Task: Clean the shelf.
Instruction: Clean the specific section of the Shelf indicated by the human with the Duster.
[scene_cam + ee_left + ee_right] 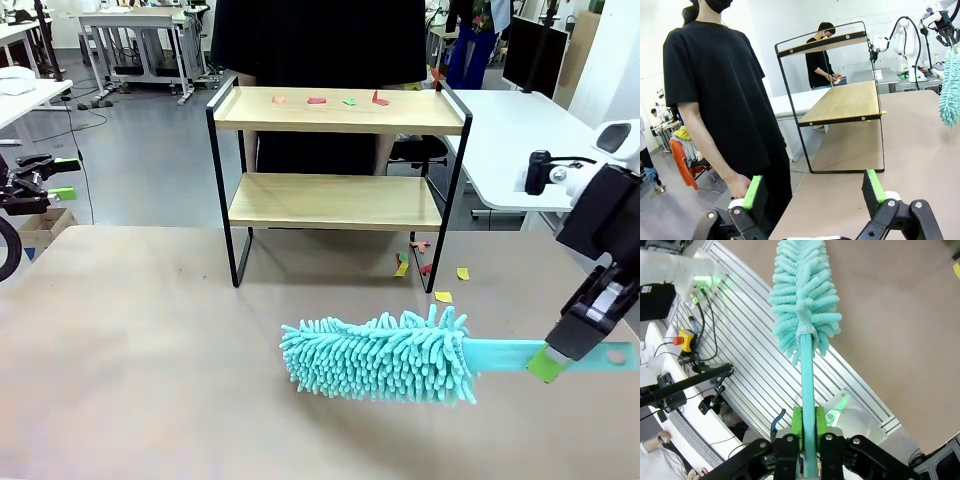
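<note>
The shelf (338, 200) stands at the table's far middle, with small pink, red and green paper scraps (330, 100) on its top board; its lower board is bare. In the left wrist view the shelf (842, 102) is seen from the side. My right gripper (548, 362) is shut on the flat handle of a teal fluffy duster (385, 356), held about level and well above the table in front of the shelf. The right wrist view looks along the duster (805, 295) from the gripper (808, 427). At the far left my left gripper (64, 178) is open and holds nothing; its pads (752, 192) stand wide apart.
More paper scraps (440, 285) lie on the table by the shelf's right front leg. A person in black (320, 40) stands right behind the shelf and appears in the left wrist view (715, 90) too. A white desk (510, 140) is at the back right.
</note>
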Action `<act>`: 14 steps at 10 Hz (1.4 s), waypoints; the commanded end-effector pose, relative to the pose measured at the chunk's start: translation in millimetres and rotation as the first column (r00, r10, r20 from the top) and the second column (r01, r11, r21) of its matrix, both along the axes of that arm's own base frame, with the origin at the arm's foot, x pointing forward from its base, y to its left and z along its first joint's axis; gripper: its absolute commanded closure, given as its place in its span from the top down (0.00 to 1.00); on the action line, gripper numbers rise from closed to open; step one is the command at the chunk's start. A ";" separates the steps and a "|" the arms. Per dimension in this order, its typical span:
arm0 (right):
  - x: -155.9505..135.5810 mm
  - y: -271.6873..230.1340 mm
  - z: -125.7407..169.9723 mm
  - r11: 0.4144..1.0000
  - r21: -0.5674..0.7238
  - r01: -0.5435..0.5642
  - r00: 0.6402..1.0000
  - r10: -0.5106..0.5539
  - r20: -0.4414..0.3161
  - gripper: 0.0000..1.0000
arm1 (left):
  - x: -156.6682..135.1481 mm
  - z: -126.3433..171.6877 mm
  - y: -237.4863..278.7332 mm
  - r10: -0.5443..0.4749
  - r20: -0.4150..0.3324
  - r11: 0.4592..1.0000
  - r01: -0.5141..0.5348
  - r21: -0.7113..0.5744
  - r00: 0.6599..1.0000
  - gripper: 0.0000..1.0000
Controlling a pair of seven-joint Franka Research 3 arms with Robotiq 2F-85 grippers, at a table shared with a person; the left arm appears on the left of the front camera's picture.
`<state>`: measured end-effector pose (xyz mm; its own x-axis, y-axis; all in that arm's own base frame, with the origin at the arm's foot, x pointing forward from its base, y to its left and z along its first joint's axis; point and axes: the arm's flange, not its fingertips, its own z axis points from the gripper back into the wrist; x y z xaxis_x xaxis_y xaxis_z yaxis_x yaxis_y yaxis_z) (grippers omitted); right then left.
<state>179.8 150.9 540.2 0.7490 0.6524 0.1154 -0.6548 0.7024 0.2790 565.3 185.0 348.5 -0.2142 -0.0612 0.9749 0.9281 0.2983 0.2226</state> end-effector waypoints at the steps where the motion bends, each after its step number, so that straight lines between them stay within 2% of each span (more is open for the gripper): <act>1: 0.6 0.6 4.2 1.000 0.024 0.002 1.000 -0.003 0.011 0.13 | -2.4 3.5 -1.4 0.001 0.004 1.000 -0.001 0.000 1.000 1.00; 14: 0.6 0.6 4.2 1.000 0.024 0.002 1.000 -0.003 0.011 0.13 | -2.4 3.5 -1.4 0.001 0.004 1.000 -0.001 0.000 1.000 1.00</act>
